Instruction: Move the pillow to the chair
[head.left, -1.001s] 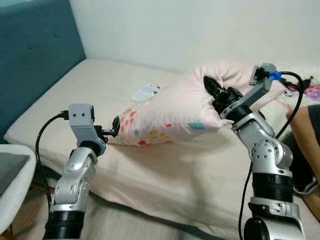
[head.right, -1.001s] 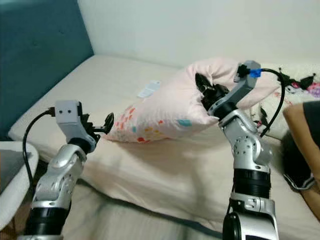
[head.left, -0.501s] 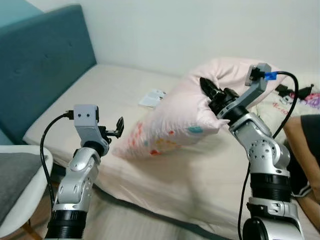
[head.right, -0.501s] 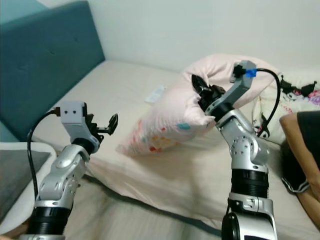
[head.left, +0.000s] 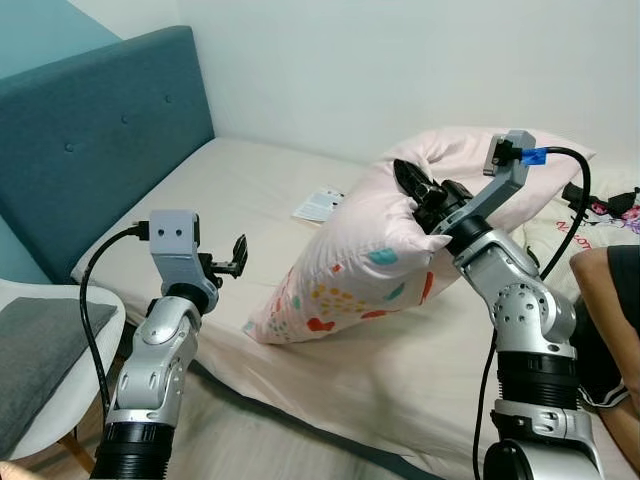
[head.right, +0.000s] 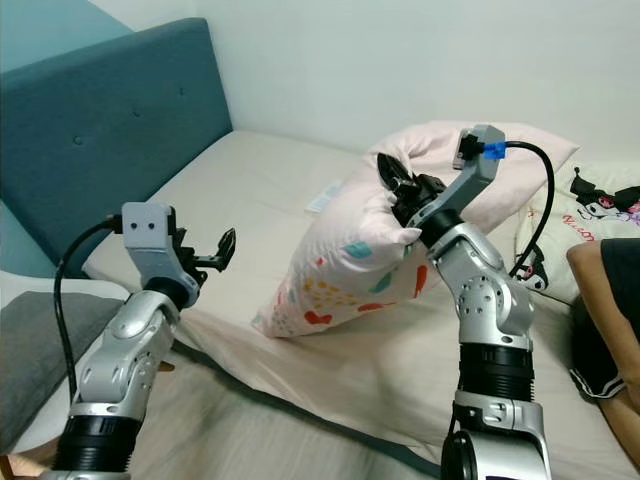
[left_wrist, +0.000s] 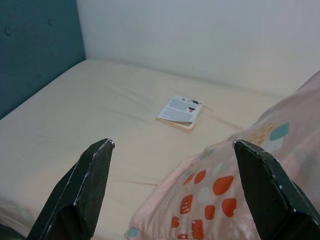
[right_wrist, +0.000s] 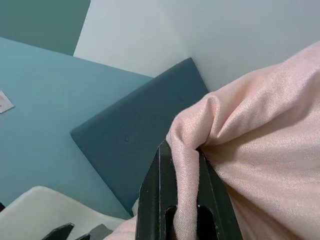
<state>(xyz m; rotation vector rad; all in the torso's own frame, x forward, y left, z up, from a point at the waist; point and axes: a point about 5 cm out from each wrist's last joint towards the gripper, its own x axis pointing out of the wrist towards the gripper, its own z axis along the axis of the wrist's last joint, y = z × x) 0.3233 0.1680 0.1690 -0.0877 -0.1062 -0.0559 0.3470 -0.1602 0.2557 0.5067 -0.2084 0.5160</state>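
Note:
A pale pink pillow (head.left: 360, 270) with coloured hearts and spots hangs tilted over the bed, its lower corner resting on the mattress. My right gripper (head.left: 408, 179) is shut on a bunched fold at the pillow's upper edge (right_wrist: 187, 165). My left gripper (head.left: 238, 258) is open, held just left of the pillow's lower corner and not touching it; its fingers (left_wrist: 90, 185) frame the pillow's spotted corner (left_wrist: 220, 195). The white chair (head.left: 45, 350) with a grey seat cushion stands at the lower left, beside the bed.
The beige bed (head.left: 230, 190) has a teal headboard (head.left: 90, 150) on the left and a white wall behind. A small booklet (head.left: 318, 205) lies on the mattress. A second pillow with a cartoon print (head.right: 590, 215) lies at the right, near a person's arm (head.left: 605, 290).
The view has swung left, bringing the chair and headboard further in. My right gripper has lifted the pillow more upright and carried it leftward. The left gripper has stayed open beside it.

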